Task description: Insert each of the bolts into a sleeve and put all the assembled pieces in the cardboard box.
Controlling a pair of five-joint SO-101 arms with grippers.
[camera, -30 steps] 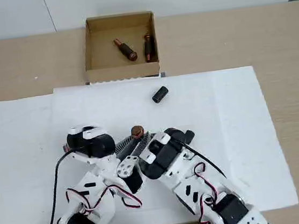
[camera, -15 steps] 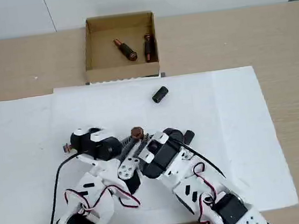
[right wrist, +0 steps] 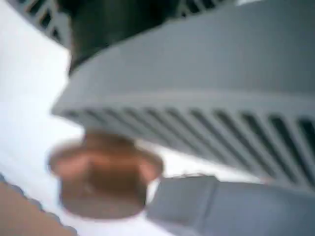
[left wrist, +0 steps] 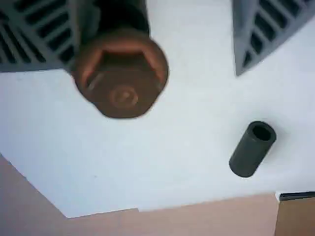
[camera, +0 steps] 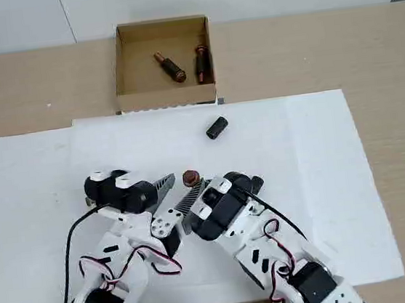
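Note:
A copper bolt (camera: 190,177), its hexagonal head (left wrist: 122,78) towards the cardboard box, sits in a black sleeve between the fingers of my right gripper (camera: 192,188), which is shut on the piece. In the right wrist view the bolt head (right wrist: 103,172) pokes out under a ribbed finger (right wrist: 197,123). My left gripper (camera: 174,187) stands open just left of the bolt, with one fingertip (camera: 166,181) apart from it. A loose black sleeve (camera: 217,128) lies on the white sheet towards the box, and the left wrist view shows this sleeve (left wrist: 252,147) too.
The cardboard box (camera: 167,97) stands at the back of the table with two assembled pieces (camera: 169,66) (camera: 202,62) inside. A white sheet (camera: 320,153) covers the table in front of it.
The left gripper, close around the bolt a second ago, has opened and drawn back to the left. The bolt stays with the right gripper, shifted slightly right.

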